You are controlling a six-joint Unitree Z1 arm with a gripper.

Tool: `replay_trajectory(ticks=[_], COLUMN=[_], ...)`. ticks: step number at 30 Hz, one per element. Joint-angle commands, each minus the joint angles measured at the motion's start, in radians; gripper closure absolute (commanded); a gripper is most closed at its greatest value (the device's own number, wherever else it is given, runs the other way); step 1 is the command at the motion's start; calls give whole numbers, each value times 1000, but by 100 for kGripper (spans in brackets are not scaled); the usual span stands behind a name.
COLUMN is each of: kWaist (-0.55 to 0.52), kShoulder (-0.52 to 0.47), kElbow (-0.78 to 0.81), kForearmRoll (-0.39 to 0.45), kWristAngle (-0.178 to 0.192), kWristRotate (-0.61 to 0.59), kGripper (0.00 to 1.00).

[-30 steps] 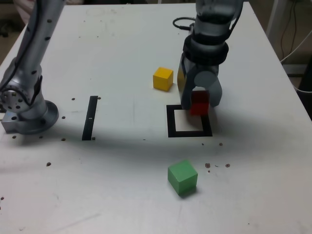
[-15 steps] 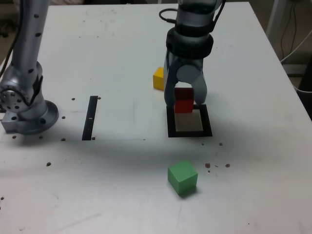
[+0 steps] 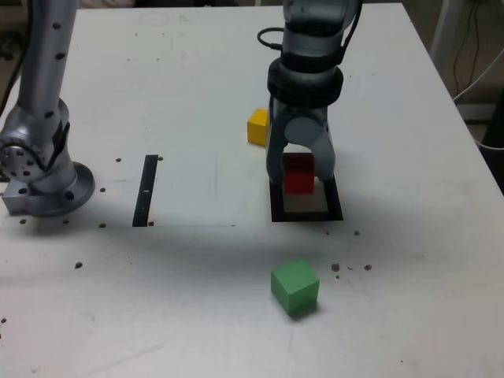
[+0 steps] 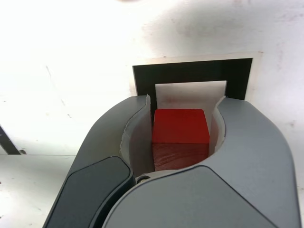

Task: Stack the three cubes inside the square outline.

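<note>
Solid red on the cube (image 4: pixel 180 130) between the gripper's (image 4: pixel 179 124) fingers, and beneath them a black outline (image 4: pixel 190 71) framing pale white!

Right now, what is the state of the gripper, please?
Gripper: closed on the red cube, holding it over the square outline.

1 camera facing the arm, looking down across the table, 1 close above the shared square

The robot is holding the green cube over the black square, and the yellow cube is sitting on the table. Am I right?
Not quite: the exterior view shows the gripper holding the red cube. The rest is right.
</note>
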Motion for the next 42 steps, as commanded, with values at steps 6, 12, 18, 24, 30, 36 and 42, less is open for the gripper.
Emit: replay_trajectory(ticks=[6, 12, 18, 24, 30, 36, 42], kWaist=[-1, -1, -1, -1, -3, -18, -25], kShoulder=[17, 30, 33, 28, 16, -22, -78], kElbow=[9, 17, 22, 36, 42, 42, 35], kForearmRoll=[-27, -41, -49, -65, -63, -60, -28], kWristAngle=[-3, -15, -18, -17, -14, -3, 10], kWristRotate=[5, 11, 15, 15, 8, 4, 19], kGripper=[79, 57, 36, 6, 1, 1, 1])
